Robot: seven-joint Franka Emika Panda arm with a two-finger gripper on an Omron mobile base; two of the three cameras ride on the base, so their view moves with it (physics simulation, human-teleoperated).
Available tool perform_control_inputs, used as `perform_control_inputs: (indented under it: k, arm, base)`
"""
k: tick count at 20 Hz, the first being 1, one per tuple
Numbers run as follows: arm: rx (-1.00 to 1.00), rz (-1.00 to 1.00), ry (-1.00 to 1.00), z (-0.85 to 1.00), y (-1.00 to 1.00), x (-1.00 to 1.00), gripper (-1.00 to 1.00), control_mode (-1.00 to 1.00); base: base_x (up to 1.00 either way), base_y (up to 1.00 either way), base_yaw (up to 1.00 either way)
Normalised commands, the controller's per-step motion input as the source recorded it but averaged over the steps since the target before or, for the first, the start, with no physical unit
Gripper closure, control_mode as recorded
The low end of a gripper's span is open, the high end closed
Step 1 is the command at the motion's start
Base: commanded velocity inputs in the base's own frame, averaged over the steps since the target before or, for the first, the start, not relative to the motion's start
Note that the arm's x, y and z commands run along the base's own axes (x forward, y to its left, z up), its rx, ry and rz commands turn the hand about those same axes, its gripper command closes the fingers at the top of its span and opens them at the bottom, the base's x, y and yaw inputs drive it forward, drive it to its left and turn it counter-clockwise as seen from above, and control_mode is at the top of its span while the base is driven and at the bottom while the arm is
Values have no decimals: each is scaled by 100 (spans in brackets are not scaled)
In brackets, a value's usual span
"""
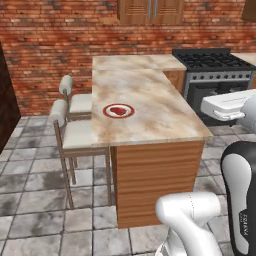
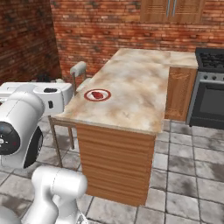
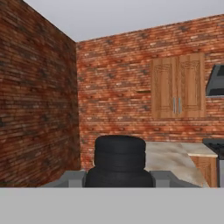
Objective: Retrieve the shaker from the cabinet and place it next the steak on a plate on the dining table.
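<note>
The red brick wall (image 1: 60, 35) ran rough and mottled behind everything, over a floor of grey stone tiles (image 1: 30, 220) with dark joints. Against it the dining table (image 1: 145, 107) stood as a long island, its beige marbled top smooth and cloudy, its end face made of horizontal wooden planks. High on the wall hung the cabinet (image 3: 178, 85), light-brown wood grain with two panelled doors closed and a pair of slim metal handles at the middle seam; beside it in the hand view was the edge of a grey range hood (image 3: 215, 81). A black stove (image 1: 215, 75) with grated burners and a steel front stood at the far right of the left base view, flanked by stone counter. Two stools (image 1: 75, 122) with pale cushioned seats and thin metal legs were drawn up along the table's left side.

On the tabletop, near the stool side, lay the round plate (image 1: 119, 111), white with a wide red rim, and in its middle the steak (image 1: 118, 110), a small flat reddish-brown oval.

The shaker (image 3: 120, 159) filled the bottom centre of the hand view: a black cylinder with a rounded, ribbed top, seated between the grey fingers (image 3: 70, 178) of the gripper (image 3: 119, 179), which were closed against its sides and carried it short of the table.
</note>
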Motion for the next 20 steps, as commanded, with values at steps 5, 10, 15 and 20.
perform_control_inputs:
  k: [5, 10, 15, 20]
  arm:
    - [0, 0, 0, 0, 0, 0, 100, 100]
    - [0, 0, 0, 0, 0, 0, 100, 100]
    - [0, 0, 0, 0, 0, 0, 100, 100]
    - [0, 0, 0, 0, 0, 0, 100, 100]
  base:
    - [11, 96, -18]
    - [47, 14, -4]
    - [55, -34, 0]
    - [95, -2, -5]
